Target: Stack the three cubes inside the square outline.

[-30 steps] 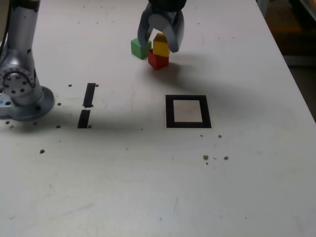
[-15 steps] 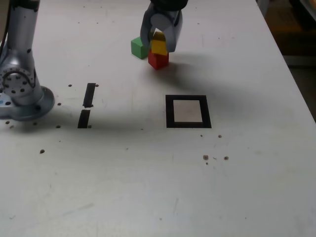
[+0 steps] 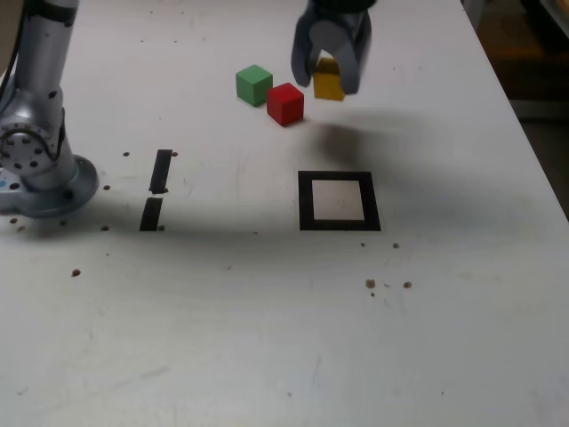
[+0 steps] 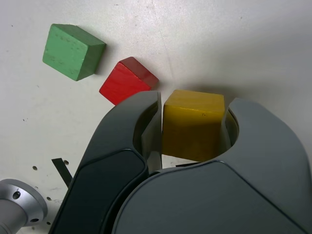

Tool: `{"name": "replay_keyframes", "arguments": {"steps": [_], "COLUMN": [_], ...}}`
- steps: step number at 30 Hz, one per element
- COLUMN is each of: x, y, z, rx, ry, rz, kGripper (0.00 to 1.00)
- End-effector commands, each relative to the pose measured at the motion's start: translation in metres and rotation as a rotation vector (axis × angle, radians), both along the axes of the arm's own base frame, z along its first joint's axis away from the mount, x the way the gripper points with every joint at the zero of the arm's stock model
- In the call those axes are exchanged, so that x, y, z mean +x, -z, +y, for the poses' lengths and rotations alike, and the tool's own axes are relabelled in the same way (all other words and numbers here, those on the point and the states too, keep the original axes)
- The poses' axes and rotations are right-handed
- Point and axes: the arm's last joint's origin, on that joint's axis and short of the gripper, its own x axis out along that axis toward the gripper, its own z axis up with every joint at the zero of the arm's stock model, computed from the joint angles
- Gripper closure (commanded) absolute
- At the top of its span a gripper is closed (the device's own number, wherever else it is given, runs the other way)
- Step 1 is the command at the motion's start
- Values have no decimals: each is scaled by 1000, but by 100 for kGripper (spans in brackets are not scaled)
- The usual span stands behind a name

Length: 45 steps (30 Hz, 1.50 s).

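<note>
My gripper (image 3: 328,82) is shut on the yellow cube (image 3: 328,84) and holds it in the air, to the exterior view's right of the other two. In the wrist view the yellow cube (image 4: 193,123) sits squeezed between the two dark fingers (image 4: 122,146). The red cube (image 3: 285,103) and the green cube (image 3: 254,84) rest on the table side by side, almost touching; the wrist view shows the red cube (image 4: 127,81) and the green cube (image 4: 72,51) below the gripper. The square outline (image 3: 339,201) of black tape lies nearer the front, with nothing inside it.
The arm's grey base (image 3: 36,160) stands at the exterior view's left. Two short black tape strips (image 3: 157,189) lie between the base and the square. Small dark crumbs (image 3: 384,285) dot the white table (image 3: 267,338). The table's right edge (image 3: 524,133) runs close by.
The gripper closed on the yellow cube atop the red cube, then lifted it off and carried it to the exterior view's right. The red and green cubes stayed put.
</note>
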Motion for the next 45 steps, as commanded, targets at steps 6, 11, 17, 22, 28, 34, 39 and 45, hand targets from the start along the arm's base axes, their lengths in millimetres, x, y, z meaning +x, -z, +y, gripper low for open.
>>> {"name": "replay_keyframes", "arguments": {"steps": [6,11,17,22,28,34,39,45], "x": [26,34,36,31,-11,-44,-51,-51], "y": [23,36,41,34,-11,-14,7,31], "z": [-6,-5,-6,-7,-8,6,29,55], "rx": [-23,-39,-53,-56,-33,-48,-62,-66], "ry": [23,22,23,16,-137,-384,-549,-642], "rz": [13,34,49,47,4,5,18,35], "kGripper": [68,58,15,5,2,3,3,4]}}
